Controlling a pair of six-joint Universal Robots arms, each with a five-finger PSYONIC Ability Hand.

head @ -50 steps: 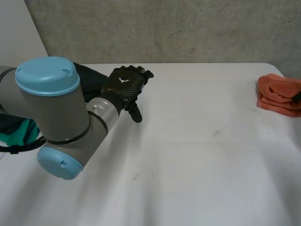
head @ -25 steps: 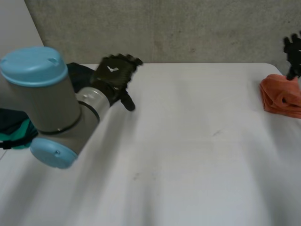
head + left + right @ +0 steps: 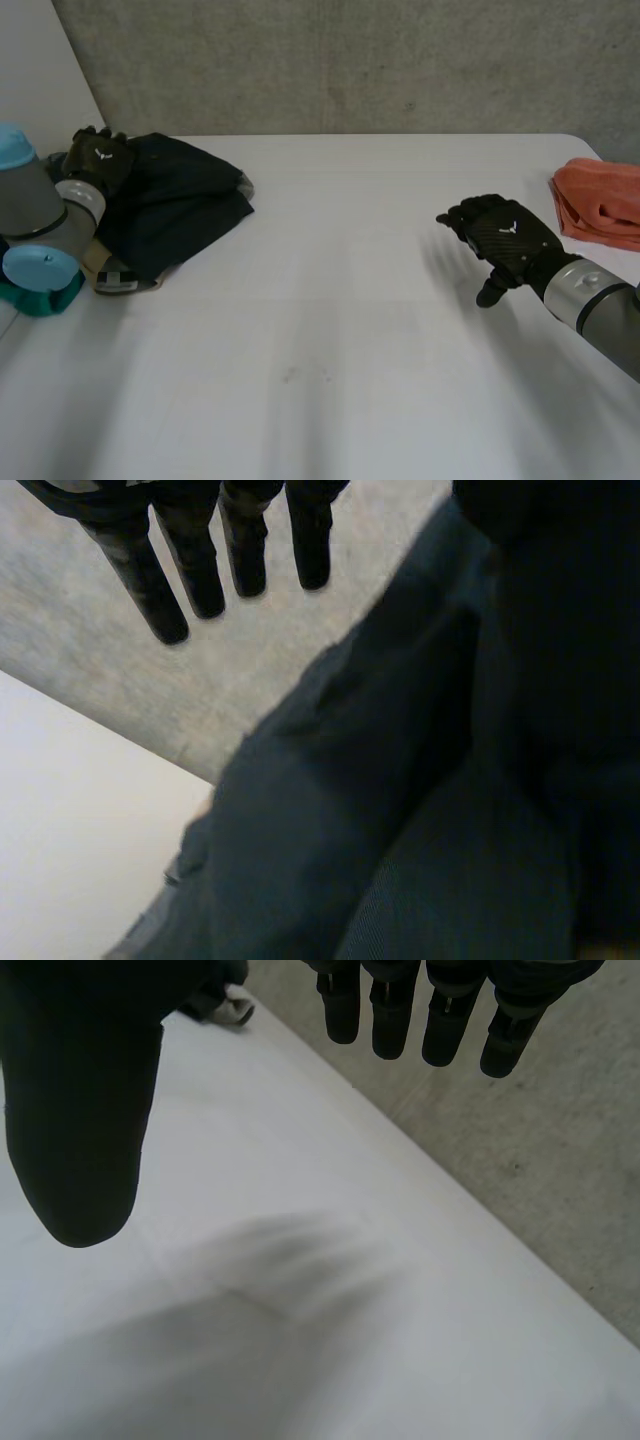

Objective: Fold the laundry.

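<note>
Though empty and straight-fingered, left hand (image 3: 98, 160) at dark garment (image 3: 175, 205), right hand (image 3: 505, 240) above table (image 3: 350, 330).

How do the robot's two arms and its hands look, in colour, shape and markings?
Both hands, left hand and right hand, are black with a small white emblem on the back. A silver cuff joins each to its arm. The left arm is a grey cylinder with light-blue caps; the right arm is grey.
</note>
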